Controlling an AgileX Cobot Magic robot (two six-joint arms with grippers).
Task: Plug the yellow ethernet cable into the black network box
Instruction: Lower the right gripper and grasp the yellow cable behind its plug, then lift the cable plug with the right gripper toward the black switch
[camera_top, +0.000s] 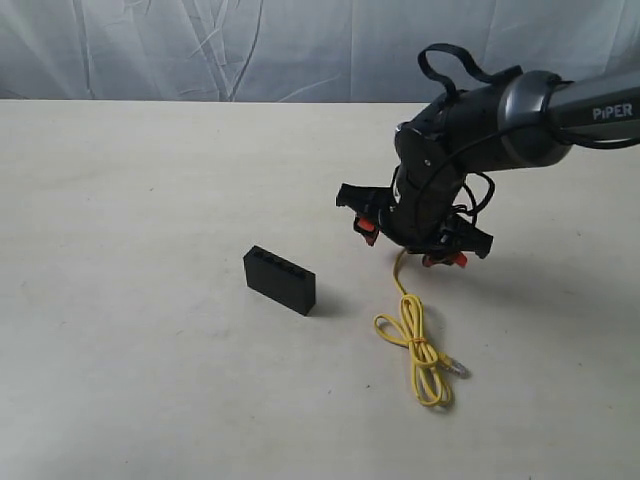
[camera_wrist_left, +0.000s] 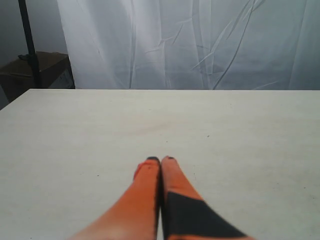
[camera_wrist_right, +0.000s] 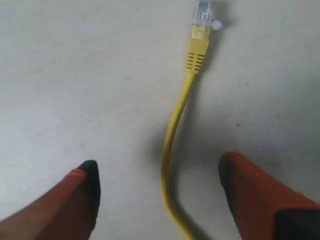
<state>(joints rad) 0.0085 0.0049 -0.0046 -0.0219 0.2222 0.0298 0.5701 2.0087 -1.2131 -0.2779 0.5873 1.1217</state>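
The black network box (camera_top: 279, 279) lies on the table left of centre, its row of ports facing up. The yellow ethernet cable (camera_top: 416, 343) lies to its right in a loose looped bundle, with one clear plug (camera_top: 458, 368) at the near end. Its other end runs up under my right gripper (camera_top: 405, 245). In the right wrist view that gripper (camera_wrist_right: 159, 167) is open just above the table. The yellow cable (camera_wrist_right: 192, 55) passes between its fingers untouched, and its clear plug (camera_wrist_right: 202, 11) lies beyond the tips. My left gripper (camera_wrist_left: 160, 160) is shut on nothing over bare table.
A pale tabletop (camera_top: 150, 180) with a white curtain (camera_top: 200, 50) behind it. In the left wrist view a dark pole (camera_wrist_left: 27, 40) and a cardboard box (camera_wrist_left: 35, 70) stand beyond the far table edge.
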